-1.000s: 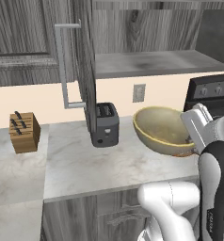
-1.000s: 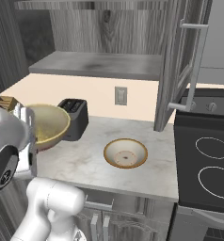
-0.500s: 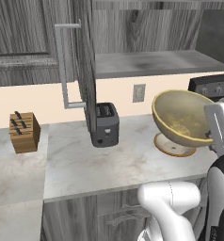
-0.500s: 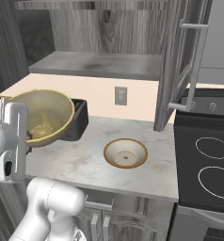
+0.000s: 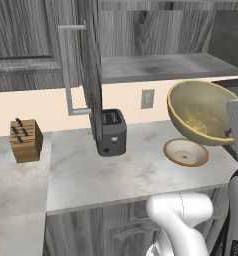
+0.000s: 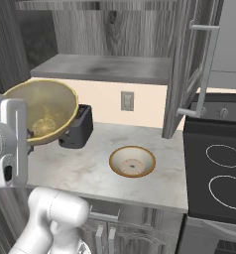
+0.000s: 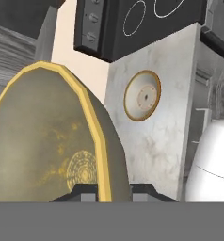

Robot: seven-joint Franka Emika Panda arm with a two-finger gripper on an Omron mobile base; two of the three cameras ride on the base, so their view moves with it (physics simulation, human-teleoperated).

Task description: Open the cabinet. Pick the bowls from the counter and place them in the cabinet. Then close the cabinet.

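My gripper [image 7: 115, 190] is shut on the rim of the deep olive-yellow bowl [image 5: 200, 112], holding it tilted in the air above the counter [image 5: 91, 172], just below the cabinet's grey shelf [image 5: 166, 67]. The same bowl [image 6: 38, 111] appears in the right base view in front of the toaster. In the hand view the bowl [image 7: 48, 146] is close up, its rim between the two fingertips [image 7: 88, 190]. The shallower tan-rimmed bowl [image 5: 186, 152] rests on the counter to the right of the held one. Both cabinet doors [image 6: 189, 74] stand open.
A black toaster [image 5: 112, 132] stands against the wall under the open left door [image 5: 93, 65] with its bar handle [image 5: 66, 65]. A wooden knife block [image 5: 26, 140] sits at the far left. The black stovetop [image 6: 219, 173] adjoins the counter on the right.
The arm has lifted the olive-yellow bowl off the counter and up towards the shelf, tilting it. This uncovers the tan-rimmed bowl in the left base view. The cabinet doors have not moved.
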